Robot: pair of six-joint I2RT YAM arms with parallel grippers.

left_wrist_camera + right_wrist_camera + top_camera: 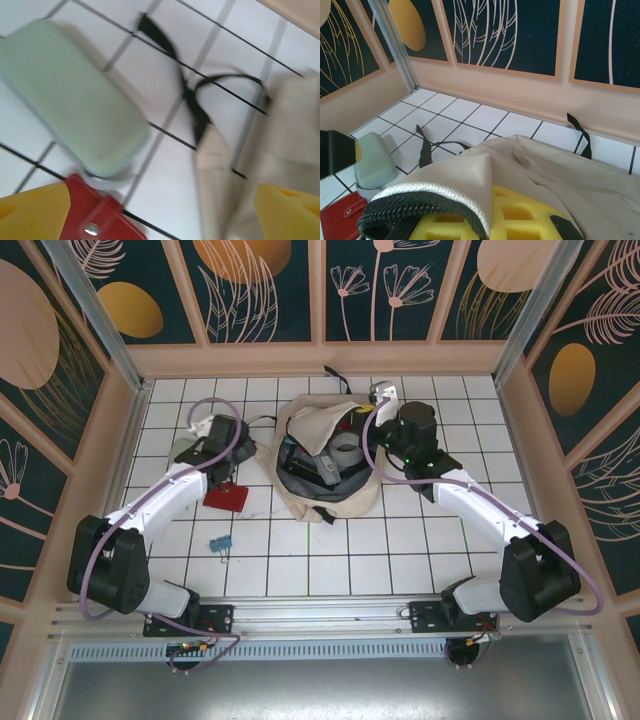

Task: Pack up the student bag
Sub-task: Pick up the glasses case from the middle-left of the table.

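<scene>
Centrally, the student bag lies unzipped; the right gripper pinches its cream flap, while the left gripper, fingers spread, hovers over a green case.

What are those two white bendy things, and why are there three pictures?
They are two robot arms bolted to a tiled table. One picture looks down from above. The other two come from small cameras on each arm's wrist.

In the middle lies a cream student bag, open, with things already inside. The right gripper has yellow fingers, and the bag's fabric edge is draped over them, so it seems to be holding the bag open.

The left gripper is open, its yellow fingertips hanging over a pale green case and a red wallet, holding nothing. A small blue clip lies nearer the arm bases.
</scene>
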